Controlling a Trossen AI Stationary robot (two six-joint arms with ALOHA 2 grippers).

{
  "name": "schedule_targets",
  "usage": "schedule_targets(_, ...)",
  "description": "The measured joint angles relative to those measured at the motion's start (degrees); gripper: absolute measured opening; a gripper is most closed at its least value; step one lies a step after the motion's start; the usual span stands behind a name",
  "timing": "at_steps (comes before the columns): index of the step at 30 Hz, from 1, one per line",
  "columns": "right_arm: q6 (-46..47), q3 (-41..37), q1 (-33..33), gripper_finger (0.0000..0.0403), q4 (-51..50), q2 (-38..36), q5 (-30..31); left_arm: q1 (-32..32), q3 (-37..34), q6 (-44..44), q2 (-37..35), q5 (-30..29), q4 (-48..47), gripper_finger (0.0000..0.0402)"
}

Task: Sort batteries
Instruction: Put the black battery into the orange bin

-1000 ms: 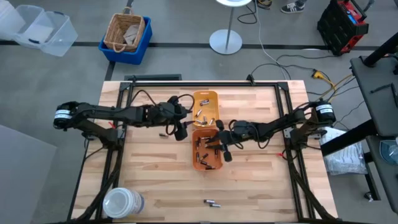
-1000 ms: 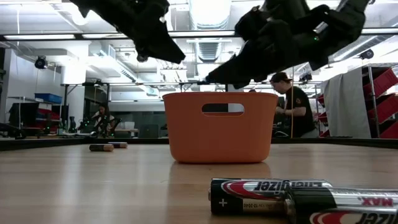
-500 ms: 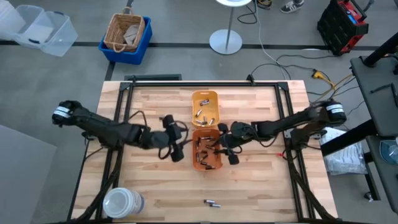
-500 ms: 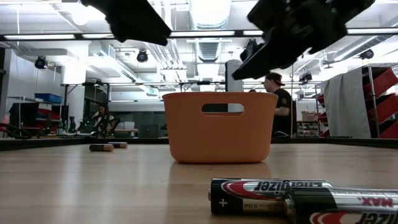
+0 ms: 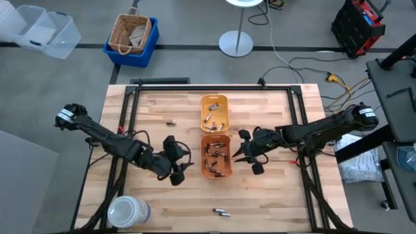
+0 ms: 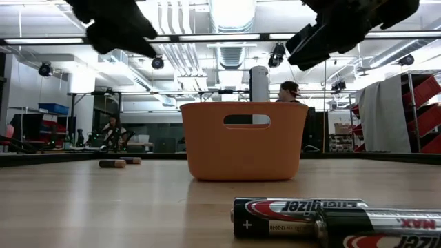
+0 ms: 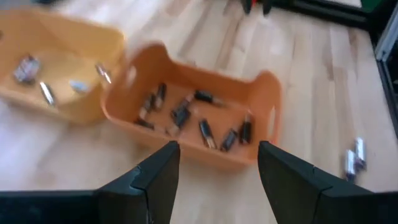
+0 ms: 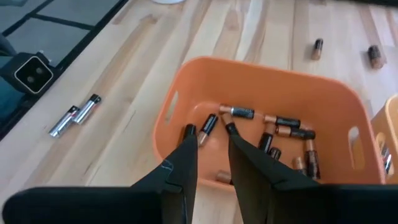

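An orange tray [image 5: 216, 173] stands mid-table and holds several batteries [image 8: 273, 121]. Just beyond it, a yellow-orange tray [image 5: 214, 101] holds a few more batteries [image 5: 212, 120]. Two batteries [image 5: 221, 212] lie side by side near the front edge, and a loose one [image 5: 170, 122] lies left of the yellow-orange tray. My left gripper [image 5: 177, 172] hovers open off the orange tray's near left side; in the left wrist view my left gripper [image 7: 217, 149] has nothing between its fingers. My right gripper [image 5: 249, 156] hovers just right of that tray; the right wrist view shows my right gripper [image 8: 209, 129] open a little and empty.
A white round container [image 5: 128, 211] sits at the table's near left corner. Two loose batteries [image 8: 317, 46] lie on the wood beyond the orange tray in the right wrist view. People stand in the room beyond the table [image 6: 293, 93].
My left gripper has drawn back from the gap between the two trays toward the near edge, now left of the orange tray. My right gripper has pulled off the orange tray toward the table's right edge. The trays have stayed put.
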Motion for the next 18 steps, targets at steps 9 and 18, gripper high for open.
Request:
schedule_targets(9, 1.83, -0.28, 0.00, 0.0095, -1.02, 0.22, 0.04, -4.26, 0.00, -7.77, 0.00, 7.86, -3.54, 0.0196)
schedule_targets(18, -0.92, -0.19, -0.03, 0.0101, -0.92, -0.18, 3.98, -4.91, -0.03, -21.40, 0.00, 5.31, -14.97, 0.0196)
